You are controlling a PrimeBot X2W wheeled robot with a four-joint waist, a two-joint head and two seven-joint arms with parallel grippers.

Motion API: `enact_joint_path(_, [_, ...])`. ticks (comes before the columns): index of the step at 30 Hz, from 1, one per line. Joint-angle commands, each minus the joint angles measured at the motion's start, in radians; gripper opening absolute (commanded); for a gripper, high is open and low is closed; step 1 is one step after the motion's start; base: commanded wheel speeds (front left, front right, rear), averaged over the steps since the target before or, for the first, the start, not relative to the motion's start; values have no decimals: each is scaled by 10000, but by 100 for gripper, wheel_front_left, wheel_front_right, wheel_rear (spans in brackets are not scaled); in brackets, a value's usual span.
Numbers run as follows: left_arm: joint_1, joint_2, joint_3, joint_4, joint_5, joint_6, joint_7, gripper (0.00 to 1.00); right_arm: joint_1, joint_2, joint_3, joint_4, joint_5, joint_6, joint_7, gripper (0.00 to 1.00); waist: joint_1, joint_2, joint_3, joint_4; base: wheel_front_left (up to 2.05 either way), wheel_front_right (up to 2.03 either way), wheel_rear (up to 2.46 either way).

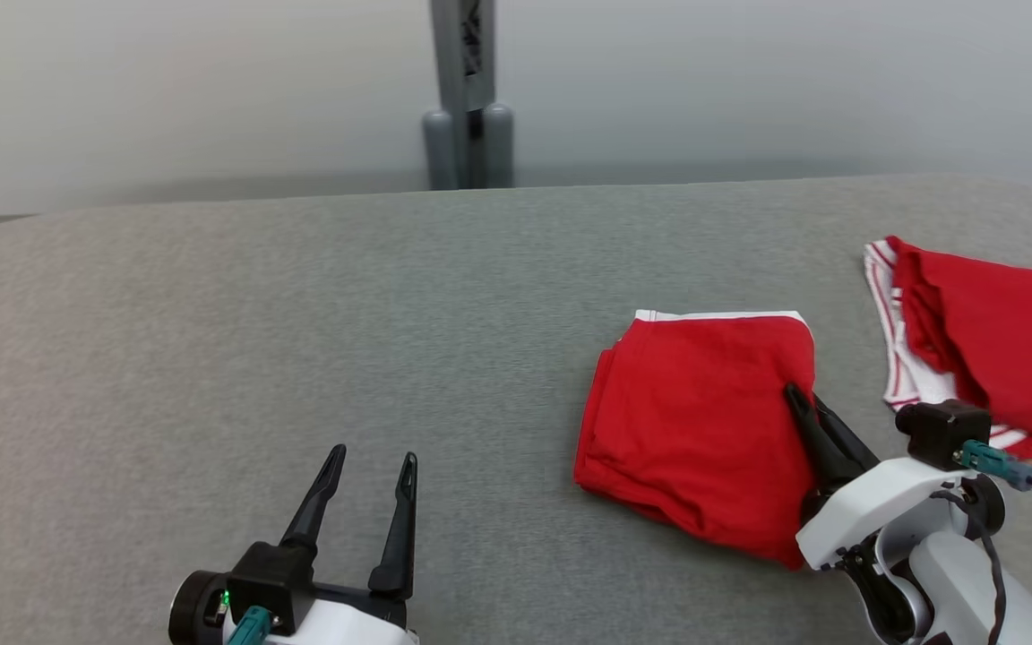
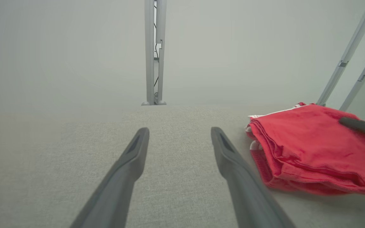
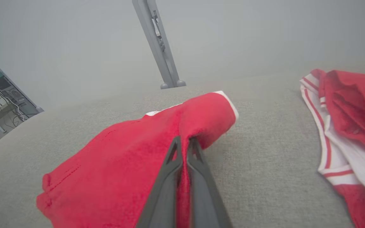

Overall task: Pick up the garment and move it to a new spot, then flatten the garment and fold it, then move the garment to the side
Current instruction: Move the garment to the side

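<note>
1. A grey, fabric-covered tabletop [image 1: 301, 313] carries everything. A grey upright post [image 1: 467, 98] stands behind its far edge, in front of a pale wall.
2. A second garment [image 1: 1000, 349], red with white striped trim, lies loosely crumpled at the tabletop's far right. It is near the folded one but apart from it, with a strip of bare grey between them.
3. In the right wrist view, a blurred shelf with cables [image 3: 8, 91] stands beyond the tabletop's rounded corner.
4. The garment [image 1: 695, 421], red and folded into a rough rectangle with a white band along its far edge, lies on the tabletop right of centre.
5. The right claw [image 1: 803, 396] reaches in from the garment's right side. Its two dark fingers are pressed together and clamped on that edge, with red cloth pinched between them and bunching up around the tips.
6. The left claw [image 1: 373, 457] sits at the near left, well apart from the garment. Its fingers are spread wide, point toward the far edge and hold nothing. Whether they touch the tabletop I cannot tell.
</note>
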Motion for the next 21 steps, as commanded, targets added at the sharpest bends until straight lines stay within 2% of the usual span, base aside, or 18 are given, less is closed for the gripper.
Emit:
enact_joint_path(1, [44, 42, 79, -11, 64, -25, -35, 100, 143, 14, -59, -105, -145, -1, -48, 0, 0, -1, -95, -633, 0, 0, 0])
enact_joint_path(11, [-37, 44, 83, 42, 248, -151, -35, 100, 145, 53, 41, -248, -317, -1, -49, 0, 0, -1, -90, -1844, 0, 0, 0])
enact_joint_path(17, [-149, 42, 95, 42, 341, -214, -35, 100, -161, -120, 321, -262, -344, -1, -49, 0, 0, -1, 78, -2122, 0, 0, 0])
enact_joint_path(21, [-248, 42, 103, 12, 425, -293, -35, 100, -568, -506, 805, -255, -446, -1, -49, 0, 0, -1, 280, -2196, 0, 0, 0])
